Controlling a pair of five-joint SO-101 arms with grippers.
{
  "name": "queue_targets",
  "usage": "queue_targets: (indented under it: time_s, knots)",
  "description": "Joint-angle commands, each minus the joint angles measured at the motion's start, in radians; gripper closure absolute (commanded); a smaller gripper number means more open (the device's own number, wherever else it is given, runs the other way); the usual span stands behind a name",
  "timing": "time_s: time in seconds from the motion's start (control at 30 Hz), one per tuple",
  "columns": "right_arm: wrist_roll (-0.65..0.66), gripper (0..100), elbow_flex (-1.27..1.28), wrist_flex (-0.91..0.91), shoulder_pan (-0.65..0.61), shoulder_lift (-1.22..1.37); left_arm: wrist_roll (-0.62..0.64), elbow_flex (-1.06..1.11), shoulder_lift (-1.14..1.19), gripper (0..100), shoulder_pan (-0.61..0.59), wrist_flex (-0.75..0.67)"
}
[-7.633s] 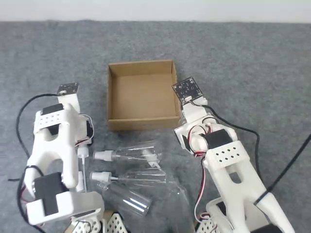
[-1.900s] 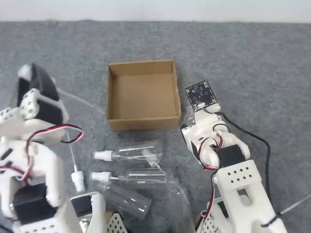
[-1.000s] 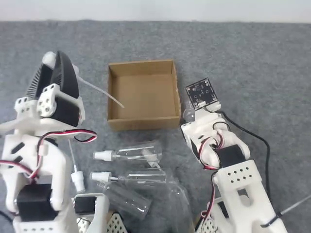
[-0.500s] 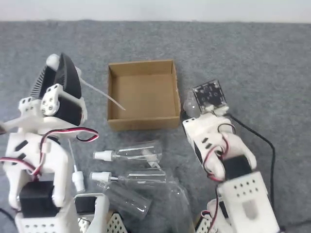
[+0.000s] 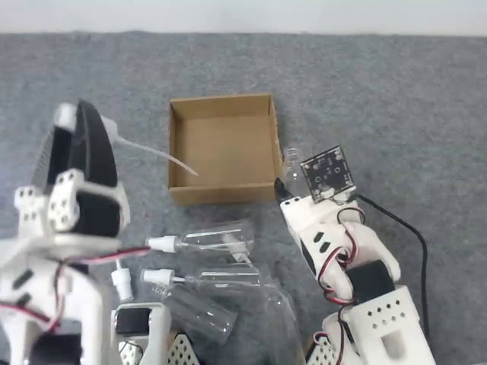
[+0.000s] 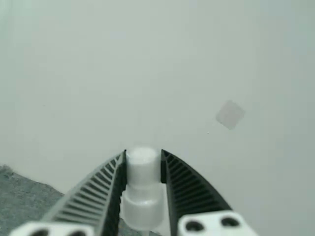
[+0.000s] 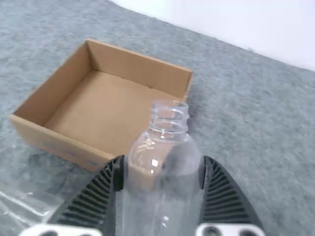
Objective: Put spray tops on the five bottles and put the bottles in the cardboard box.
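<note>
My left gripper [image 6: 142, 156] is raised high at the left and shut on a white spray top [image 6: 142, 189]. In the high view the left gripper [image 5: 76, 115] holds the spray top's thin tube [image 5: 156, 156] slanting toward the cardboard box [image 5: 221, 195]. My right gripper [image 7: 160, 172] is shut on a clear, uncapped bottle [image 7: 165, 147], held neck-up beside the box's right wall [image 7: 142, 64]. From above, the bottle's neck [image 5: 290, 157] shows just right of the box. Two bottles with spray tops [image 5: 205, 237] [image 5: 217, 278] lie in front of the box.
A third, uncapped bottle [image 5: 199, 313] lies near the front edge beside another clear bottle. A loose spray top [image 5: 120, 281] lies left of the bottles. Grey carpet stretches behind and to the right of the box.
The left arm has lifted the spray top off the table and swung it up, the tube now pointing at the box. The right gripper has lifted its bottle, close to the box's right wall.
</note>
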Motion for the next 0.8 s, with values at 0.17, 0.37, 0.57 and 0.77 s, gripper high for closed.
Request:
queue_targets:
  time_s: [0.17, 0.37, 0.57, 0.77]
  knots:
    - [-0.009, 91.6, -0.003, -0.018, -0.076, -0.031, 0.012, 0.147, -0.144, 99, 0.006, -0.123]
    - [-0.003, 91.6, 0.012, -0.022, -0.120, -0.031, 0.012, 0.185, -0.190, 99, 0.006, -0.120]
    - [0.064, 91.6, 0.025, -0.019, -0.179, -0.031, 0.011, 0.225, -0.261, 99, 0.006, -0.118]
    - [0.068, 91.6, 0.025, -0.016, -0.219, -0.031, 0.011, 0.255, -0.292, 99, 0.006, -0.121]
